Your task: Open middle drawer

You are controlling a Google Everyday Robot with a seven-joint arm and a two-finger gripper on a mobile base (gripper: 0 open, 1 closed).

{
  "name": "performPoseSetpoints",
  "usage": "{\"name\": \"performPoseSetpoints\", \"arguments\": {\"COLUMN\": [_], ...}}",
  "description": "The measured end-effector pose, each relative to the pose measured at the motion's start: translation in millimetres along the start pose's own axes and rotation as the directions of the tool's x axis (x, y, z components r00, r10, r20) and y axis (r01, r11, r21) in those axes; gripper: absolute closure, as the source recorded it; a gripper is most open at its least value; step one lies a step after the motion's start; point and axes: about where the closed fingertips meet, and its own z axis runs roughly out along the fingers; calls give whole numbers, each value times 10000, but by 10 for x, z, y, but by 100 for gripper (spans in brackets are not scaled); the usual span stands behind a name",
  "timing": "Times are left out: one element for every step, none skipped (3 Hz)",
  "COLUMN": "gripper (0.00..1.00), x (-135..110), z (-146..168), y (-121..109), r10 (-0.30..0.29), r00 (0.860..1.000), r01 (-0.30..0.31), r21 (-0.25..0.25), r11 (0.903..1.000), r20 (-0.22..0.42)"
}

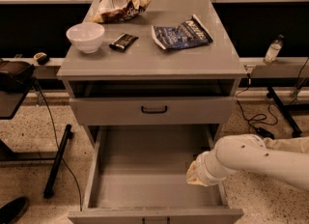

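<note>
Below the counter's front right corner, my hand, grip impossible to tell, rests in the open middle drawer; withdrawing seems next.

We can read no text here. The blue packet, right of the white bowl, carries pale lettering we cannot make out. Print on the crumpled bag behind the bowl is equally illegible. The gripper sits well in front of the bowl, at the right inner wall of the pulled-out middle drawer.
</note>
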Motion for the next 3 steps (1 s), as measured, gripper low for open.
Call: {"name": "performPoseSetpoints", "arguments": {"gripper": [35,12,0], "x": [0,0,0], "z": [0,0,0], "y": [0,0,0], "r10": [0,0,0], "r00": [10000,10000,10000], "r01": [0,0,0], "r21": [-1,-1,-1], "r11": [10000,10000,10000], "r20": [0,0,0]}}
